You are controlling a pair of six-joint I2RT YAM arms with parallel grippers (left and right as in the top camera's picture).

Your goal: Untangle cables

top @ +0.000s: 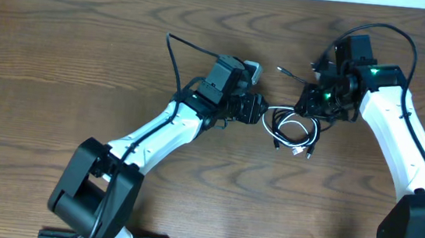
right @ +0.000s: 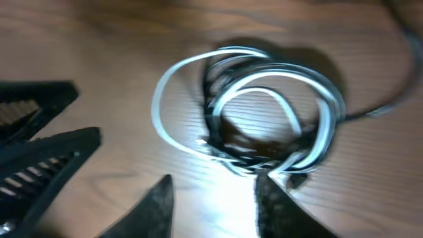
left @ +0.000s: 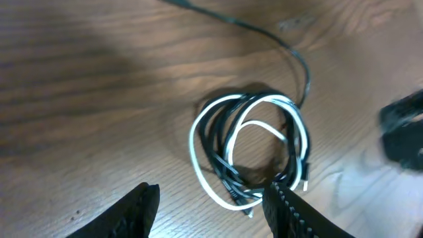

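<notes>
As I look down from overhead, the cables (top: 293, 129) lie coiled together on the desk (top: 64, 34), between the left hand (top: 254, 107) and the right hand (top: 313, 105). In the left wrist view, that hand's fingers (left: 139, 208) stand apart, holding nothing, with the black-and-white coil just ahead. In the right wrist view, its fingers (right: 155, 205) also gape empty, close to the blurred coil.

Robot lab bench: 2 arms (top: 157, 129) mounted at wood-grain table (top: 63, 42).
</notes>
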